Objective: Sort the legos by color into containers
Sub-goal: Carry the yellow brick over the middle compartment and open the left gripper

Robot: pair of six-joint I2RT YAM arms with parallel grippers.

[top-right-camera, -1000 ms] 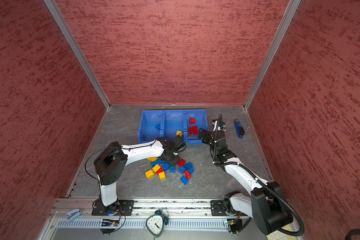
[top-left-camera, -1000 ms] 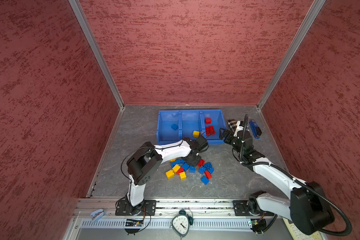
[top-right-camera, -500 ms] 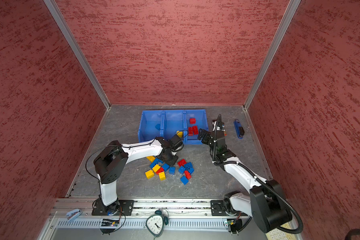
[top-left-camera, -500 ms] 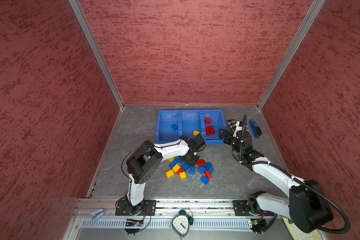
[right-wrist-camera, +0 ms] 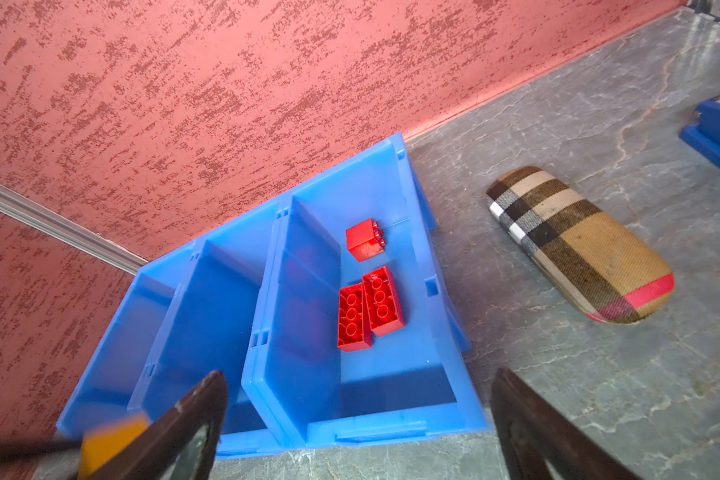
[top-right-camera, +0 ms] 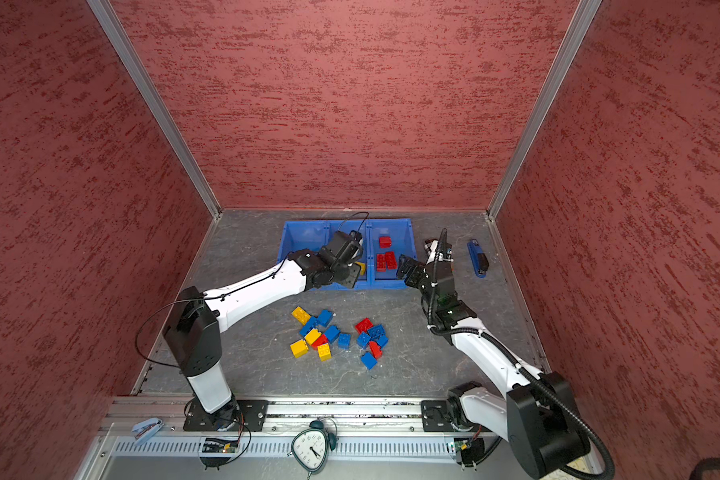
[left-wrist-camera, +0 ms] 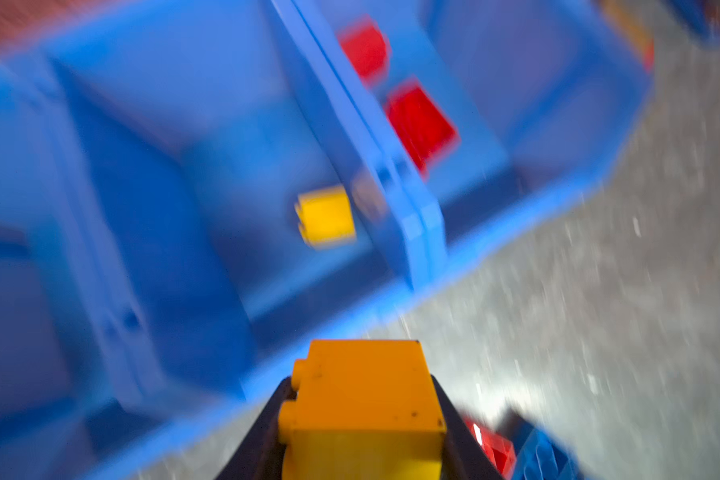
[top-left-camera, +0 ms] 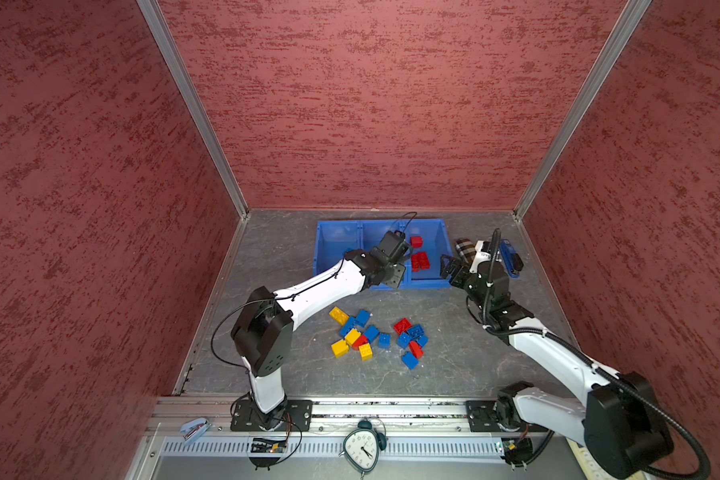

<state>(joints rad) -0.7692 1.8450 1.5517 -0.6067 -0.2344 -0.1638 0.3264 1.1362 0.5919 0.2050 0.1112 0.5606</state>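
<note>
Left wrist view: holding a yellow brick (left-wrist-camera: 362, 407) clamped in the left gripper (left-wrist-camera: 360, 419) at the near wall of the bins (left-wrist-camera: 329, 316), probably lining up with the middle bin (left-wrist-camera: 225, 187) containing another yellow brick (left-wrist-camera: 327, 218). Holding the right gripper (right-wrist-camera: 360, 386) wide open, empty, near the red bricks (right-wrist-camera: 368, 309), likely staying clear.

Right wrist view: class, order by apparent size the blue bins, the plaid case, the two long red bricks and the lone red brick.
1. blue bins
2. plaid case
3. long red bricks and, lying side by side: alike, not ranked apart
4. lone red brick
</note>
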